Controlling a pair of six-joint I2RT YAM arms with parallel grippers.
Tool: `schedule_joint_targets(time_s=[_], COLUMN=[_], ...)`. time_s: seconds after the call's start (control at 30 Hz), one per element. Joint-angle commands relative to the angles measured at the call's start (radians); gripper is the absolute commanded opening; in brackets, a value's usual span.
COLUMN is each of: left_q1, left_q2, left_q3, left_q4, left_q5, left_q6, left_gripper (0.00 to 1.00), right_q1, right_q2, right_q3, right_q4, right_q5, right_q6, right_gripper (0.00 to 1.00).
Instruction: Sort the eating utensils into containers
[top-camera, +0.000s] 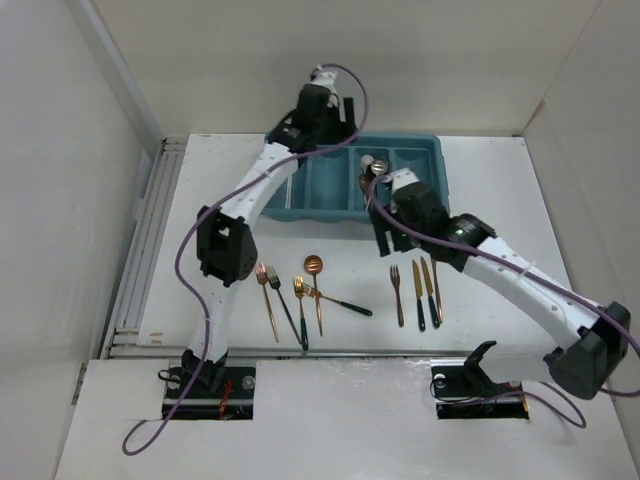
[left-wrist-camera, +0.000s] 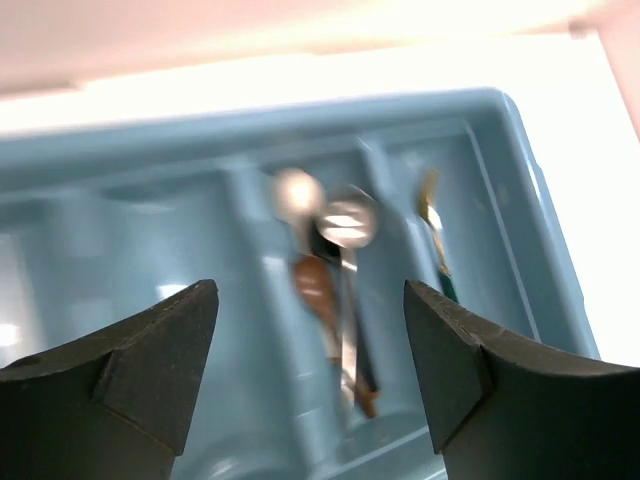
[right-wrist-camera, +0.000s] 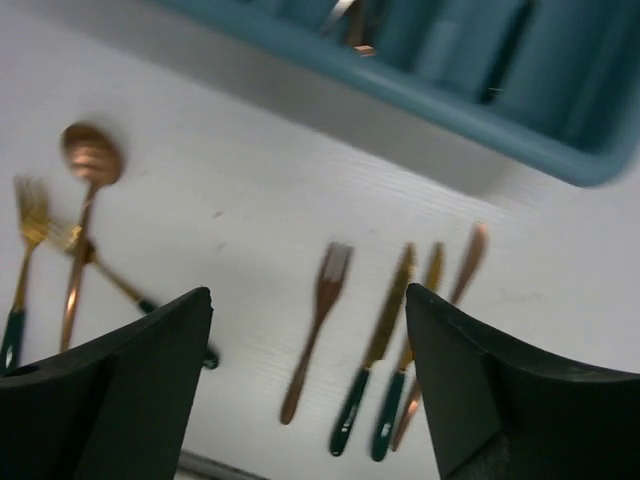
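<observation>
The teal tray (top-camera: 432, 150) stands at the back of the table. My left gripper (top-camera: 335, 140) hangs over it, open, with nothing between its fingers (left-wrist-camera: 160, 350). Below them, in the tray (left-wrist-camera: 520, 200), a silver spoon (left-wrist-camera: 347, 222), a white spoon (left-wrist-camera: 297, 190) and a copper spoon (left-wrist-camera: 315, 285) lie in one compartment. A gold fork (left-wrist-camera: 432, 215) lies in the rightmost one. My right gripper (top-camera: 383, 240) is open above the table in front of the tray (right-wrist-camera: 470, 115). Beneath it lie a copper fork (right-wrist-camera: 322, 305), two dark-handled knives (right-wrist-camera: 382, 325) and a copper knife (right-wrist-camera: 465, 265).
On the table's left half lie a copper spoon (top-camera: 314, 266), two forks (top-camera: 270, 295) and a gold fork (top-camera: 299, 290) crossed by a dark-handled utensil (top-camera: 345, 305). White walls close in both sides. A metal rail (top-camera: 140, 250) runs along the left edge.
</observation>
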Motion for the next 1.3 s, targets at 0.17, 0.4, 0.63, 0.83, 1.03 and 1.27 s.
schedule_joint_targets(time_s=[0.17, 0.4, 0.63, 0.83, 1.03, 1.27], left_q1=[0.267, 0.527, 0.651, 0.69, 0.69, 0.69], left_q2=[-0.434, -0.686, -0.807, -0.829, -0.829, -0.829], left_q3=[-0.188, -0.536, -0.727, -0.771, -0.771, -0.771], left_q4=[-0.146, -0.166, -0.136, -0.114, -0.114, -0.114], left_q5=[-0.101, -0.032, 0.066, 0.134, 0.155, 0.165], left_q6=[0.056, 0.01, 0.01, -0.003, 0.007, 0.007], left_gripper=[0.72, 0.72, 0.72, 0.72, 0.72, 0.72], right_q1=[0.282, 0.344, 0.344, 0.344, 0.344, 0.344], right_q2=[0.332, 0.592, 0.678, 0.724, 0.779, 0.785], right_q3=[0.121, 0.298, 0.297, 0.249, 0.249, 0.222], right_q4=[0.152, 0.185, 0.231, 0.235, 0.174, 0.163], right_q5=[-0.202, -0.194, -0.191, -0.174, -0.119, -0.073], right_q6=[-0.032, 0.066, 0.13, 0.176, 0.248, 0.27], right_gripper=[0.68, 0.46, 0.45, 0.41, 0.35, 0.32])
